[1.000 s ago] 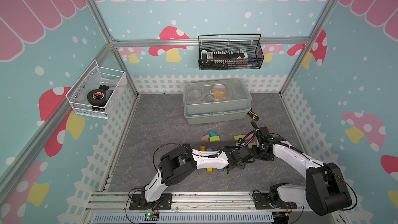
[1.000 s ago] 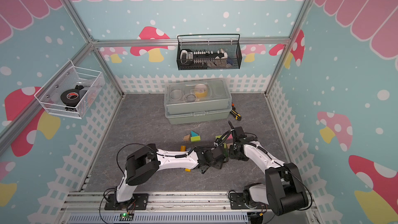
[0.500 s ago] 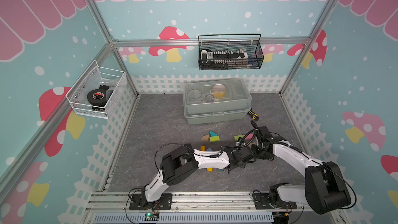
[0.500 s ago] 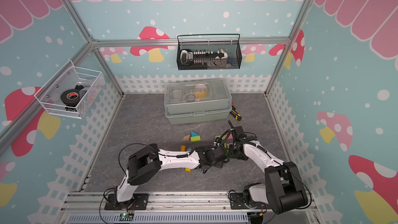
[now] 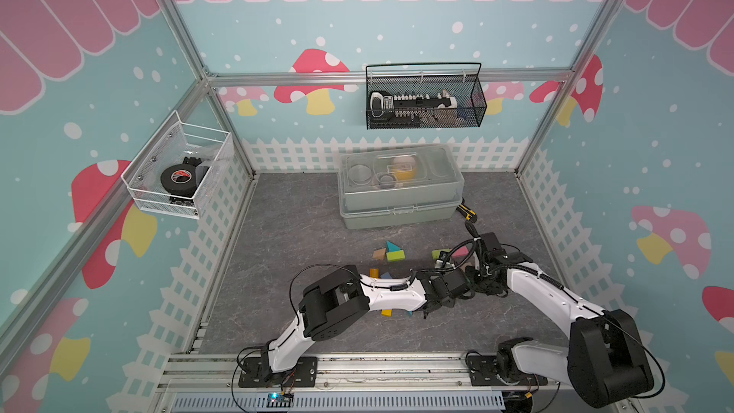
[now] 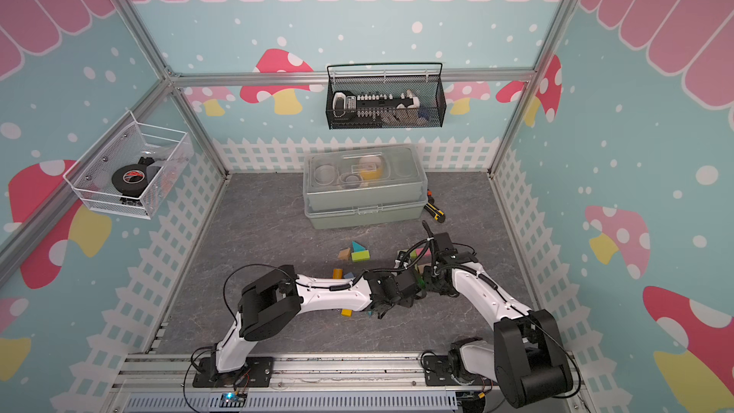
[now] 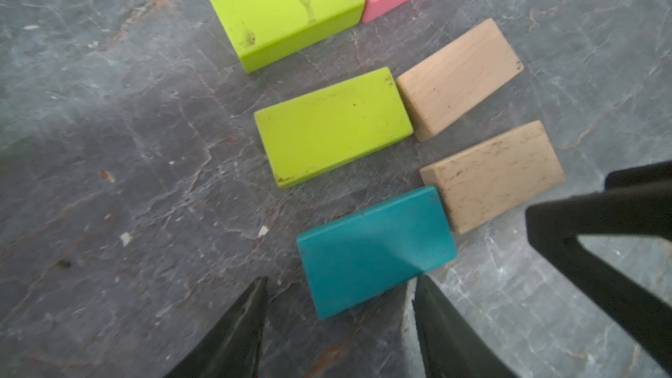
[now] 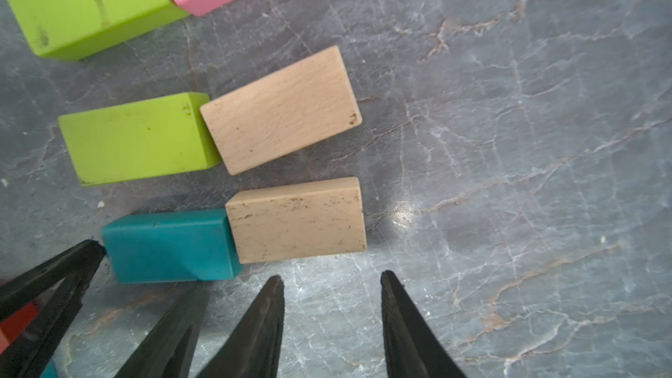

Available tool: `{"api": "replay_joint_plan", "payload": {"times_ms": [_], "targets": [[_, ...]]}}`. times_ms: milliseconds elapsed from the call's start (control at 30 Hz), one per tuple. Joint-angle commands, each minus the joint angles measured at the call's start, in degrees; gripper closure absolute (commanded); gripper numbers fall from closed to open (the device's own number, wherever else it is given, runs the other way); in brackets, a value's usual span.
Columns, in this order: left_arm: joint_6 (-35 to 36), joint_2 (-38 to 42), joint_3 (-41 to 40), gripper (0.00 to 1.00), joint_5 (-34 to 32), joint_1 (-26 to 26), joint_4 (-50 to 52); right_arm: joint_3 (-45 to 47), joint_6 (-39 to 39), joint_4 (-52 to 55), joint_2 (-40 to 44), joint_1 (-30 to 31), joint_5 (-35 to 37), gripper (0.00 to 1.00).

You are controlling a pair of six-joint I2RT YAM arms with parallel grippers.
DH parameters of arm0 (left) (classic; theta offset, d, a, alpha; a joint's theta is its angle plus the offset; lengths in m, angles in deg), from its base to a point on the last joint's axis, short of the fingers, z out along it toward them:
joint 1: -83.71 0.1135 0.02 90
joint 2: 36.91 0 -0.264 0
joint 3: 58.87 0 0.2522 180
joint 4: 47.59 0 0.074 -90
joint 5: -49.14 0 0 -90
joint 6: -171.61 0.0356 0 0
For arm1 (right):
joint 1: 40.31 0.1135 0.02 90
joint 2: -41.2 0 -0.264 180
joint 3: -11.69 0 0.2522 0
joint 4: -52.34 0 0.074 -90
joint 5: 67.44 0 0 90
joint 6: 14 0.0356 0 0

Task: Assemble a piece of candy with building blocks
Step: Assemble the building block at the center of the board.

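Closing now risks trouble: the teal block (image 7: pixel 374 249), butted against a tan block (image 7: pixel 491 176) toward the worktop's (image 5: pixel 317 224) right edge, lies skewed to my left gripper's (image 7: pixel 338 280) open jaws. They could twist it, and my right gripper (image 8: pixel 331 276), open and empty, crowds close.

Staged robot test cell: aluminium frame (image 5: pixel 524 74), mushroom-print walls (image 5: pixel 397 25), arms (image 5: pixel 389 297) bolted to rail (image 5: pixel 397 363).

bare wood tan block (image 7: pixel 459 78), matt teal block (image 7: pixel 376 249)
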Motion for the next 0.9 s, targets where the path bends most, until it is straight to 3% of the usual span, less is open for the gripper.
{"api": "replay_joint_plan", "payload": {"times_ms": [0,867], "targets": [[-2.28,-2.74,1.13,0.36,0.03,-0.27,0.91,0.15,0.81,1.64,-0.51,0.1,-0.48,0.59],[0.45,-2.65,1.2,0.41,0.1,0.3,-1.2,0.3,-0.14,0.35,-4.03,0.1,-1.48,0.62]]}}
